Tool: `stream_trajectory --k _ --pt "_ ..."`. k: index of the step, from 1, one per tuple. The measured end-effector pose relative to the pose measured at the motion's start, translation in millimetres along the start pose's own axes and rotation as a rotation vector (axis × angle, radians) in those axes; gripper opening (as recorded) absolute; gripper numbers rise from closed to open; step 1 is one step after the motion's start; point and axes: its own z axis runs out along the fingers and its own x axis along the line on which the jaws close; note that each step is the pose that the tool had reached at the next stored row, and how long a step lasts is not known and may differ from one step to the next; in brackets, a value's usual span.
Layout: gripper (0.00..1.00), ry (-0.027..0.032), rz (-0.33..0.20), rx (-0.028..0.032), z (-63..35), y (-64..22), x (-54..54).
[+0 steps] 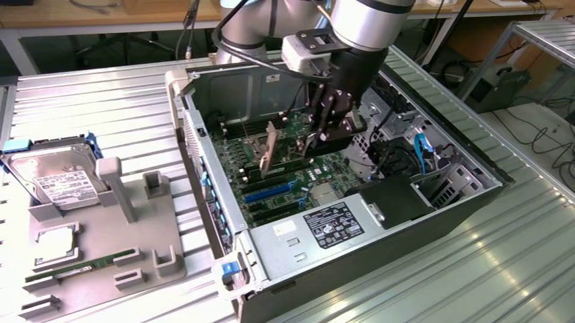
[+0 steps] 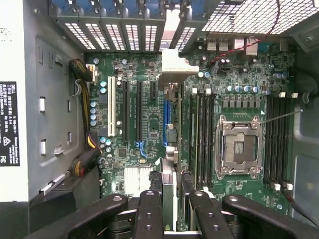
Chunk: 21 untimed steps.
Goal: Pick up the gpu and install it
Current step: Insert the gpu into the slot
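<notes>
Open computer case (image 1: 211, 202) lies on its side at centre frame of the exterior view, on a ribbed metal tabletop (image 1: 108, 108). Arm reaches down into it from the top of the frame. The hand (image 1: 316, 145) sits low over the motherboard (image 1: 297, 182), fingers closed on the gpu (image 1: 268, 153), which stands on edge, tilted, its beige bracket showing just left of the fingers, above the blue slots. In the wrist view the gpu (image 2: 169, 184) is seen edge-on between the two inner fingers (image 2: 148, 214), running up the frame toward the bracket (image 2: 172, 67) near the rear openings. Empty processor socket (image 2: 238, 147) at right of centre. Lower left of the exterior view: grey holder (image 1: 117, 229) carrying a hard drive (image 1: 56, 176) and a green memory stick (image 1: 81, 267)
</notes>
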Motion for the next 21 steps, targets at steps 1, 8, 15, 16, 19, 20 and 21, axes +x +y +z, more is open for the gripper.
stream_trajectory --k 1,8,15,16,19,20,21 --pt "0.26 0.0000 0.000 0.0000 2.2 4.9 0.1" --pt "0.26 0.0000 0.000 0.0000 17.3 22.4 0.9" --pt "0.26 0.0000 0.001 0.0000 23.8 28.8 1.2" --pt "0.26 -0.0001 0.002 0.0000 24.0 28.8 1.2" --pt "0.26 -0.0006 0.018 0.0010 24.9 28.9 1.3" --pt "0.26 -0.0009 0.027 0.0015 25.1 28.9 1.3" --pt "0.26 -0.0013 0.037 0.0021 25.5 28.9 1.3"
